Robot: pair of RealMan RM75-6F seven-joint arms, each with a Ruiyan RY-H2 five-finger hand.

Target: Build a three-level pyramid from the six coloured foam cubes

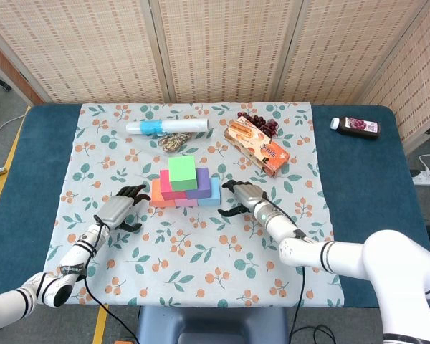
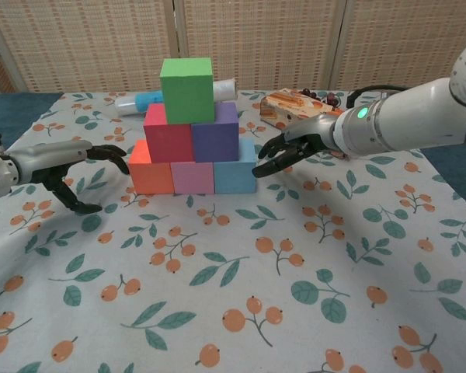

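**Pyramid built; hands flank its base**

The pyramid [image 2: 190, 132] stands mid-frame on the desk [image 1: 358, 186], green cube [image 2: 186, 89] on top; left hand [image 2: 78, 172] and right hand [image 2: 289, 151] sit beside the bottom row, fingers spread, holding nothing; any squaring should be light, pressing both sides evenly, never nudging the upper cubes.
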